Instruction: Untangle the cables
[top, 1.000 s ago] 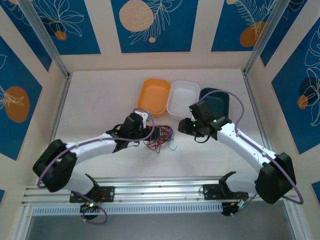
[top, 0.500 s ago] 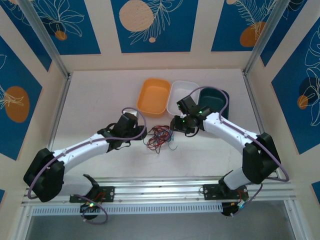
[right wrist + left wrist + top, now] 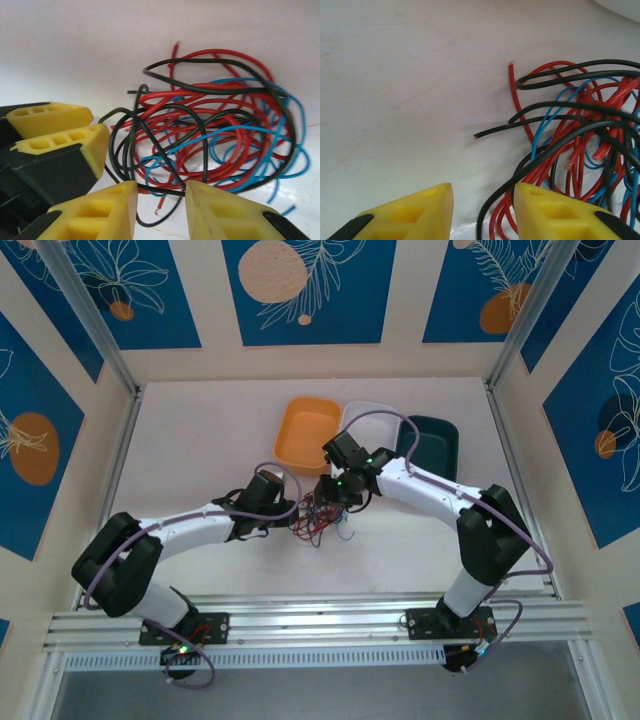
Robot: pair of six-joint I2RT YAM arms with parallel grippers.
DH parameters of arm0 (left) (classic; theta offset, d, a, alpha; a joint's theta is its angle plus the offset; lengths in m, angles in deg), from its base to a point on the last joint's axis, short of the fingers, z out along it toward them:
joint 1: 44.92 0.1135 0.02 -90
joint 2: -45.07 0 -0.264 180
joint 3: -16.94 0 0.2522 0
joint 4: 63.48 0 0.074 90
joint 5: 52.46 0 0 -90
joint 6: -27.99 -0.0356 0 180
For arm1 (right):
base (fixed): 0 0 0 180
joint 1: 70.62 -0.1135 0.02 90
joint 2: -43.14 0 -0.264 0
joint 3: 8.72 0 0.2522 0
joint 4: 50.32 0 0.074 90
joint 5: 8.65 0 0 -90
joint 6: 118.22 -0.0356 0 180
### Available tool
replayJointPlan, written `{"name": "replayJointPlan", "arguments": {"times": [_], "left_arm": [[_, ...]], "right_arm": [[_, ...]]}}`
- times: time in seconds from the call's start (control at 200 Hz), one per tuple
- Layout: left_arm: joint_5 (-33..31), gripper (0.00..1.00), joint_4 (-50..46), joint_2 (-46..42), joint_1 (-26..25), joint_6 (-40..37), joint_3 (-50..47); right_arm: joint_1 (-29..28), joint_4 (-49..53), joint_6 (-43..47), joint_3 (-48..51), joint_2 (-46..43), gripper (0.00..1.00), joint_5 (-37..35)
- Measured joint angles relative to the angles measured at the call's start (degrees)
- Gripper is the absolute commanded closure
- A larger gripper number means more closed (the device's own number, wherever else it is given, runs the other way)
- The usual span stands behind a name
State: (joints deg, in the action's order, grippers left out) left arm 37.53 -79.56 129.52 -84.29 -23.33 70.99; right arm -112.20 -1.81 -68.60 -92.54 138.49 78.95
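The cables (image 3: 322, 521) are a knot of thin red, blue and black wires on the white table, in front of the trays. My left gripper (image 3: 296, 511) is at the knot's left edge. In the left wrist view its yellow fingers (image 3: 415, 212) stand apart, with a black and some red strands of the cables (image 3: 570, 145) running through the gap of the left gripper (image 3: 483, 202). My right gripper (image 3: 327, 496) sits at the knot's far side. In the right wrist view the right gripper (image 3: 160, 197) is open over the cables (image 3: 215, 135), one black strand crossing between its tips.
An orange tray (image 3: 306, 430), a white tray (image 3: 362, 410) partly behind the right arm, and a dark teal tray (image 3: 438, 446) stand in a row at the back. The left gripper's yellow fingers (image 3: 60, 131) lie close to the left of the right gripper's.
The right arm has swung left from over the trays down to the knot. The left gripper has closed in on the knot's left edge. Both pairs of jaws have narrowed.
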Motion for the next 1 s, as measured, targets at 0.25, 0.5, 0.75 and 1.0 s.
{"name": "replayJointPlan", "arguments": {"times": [0.25, 0.5, 0.75, 1.0], "left_arm": [[0.68, 0.63, 1.92, 0.02, 0.0, 0.48, -0.96], [0.68, 0.64, 2.43, 0.02, 0.0, 0.94, -1.57], [0.66, 0.65, 2.45, 0.0, 0.02, 1.33, -1.64], [0.63, 0.66, 2.67, -0.07, 0.02, 1.51, -1.66]], "right_arm": [[-1.6, -0.2, 0.0, -2.99, 3.96, 0.74, 0.76], [-1.6, -0.09, 0.0, -4.11, 6.19, 0.84, 0.68], [-1.7, 0.57, -0.11, -4.17, 6.69, 0.95, -0.2], [-1.95, 1.88, 0.7, -4.17, 0.52, 0.98, -2.73]]}}
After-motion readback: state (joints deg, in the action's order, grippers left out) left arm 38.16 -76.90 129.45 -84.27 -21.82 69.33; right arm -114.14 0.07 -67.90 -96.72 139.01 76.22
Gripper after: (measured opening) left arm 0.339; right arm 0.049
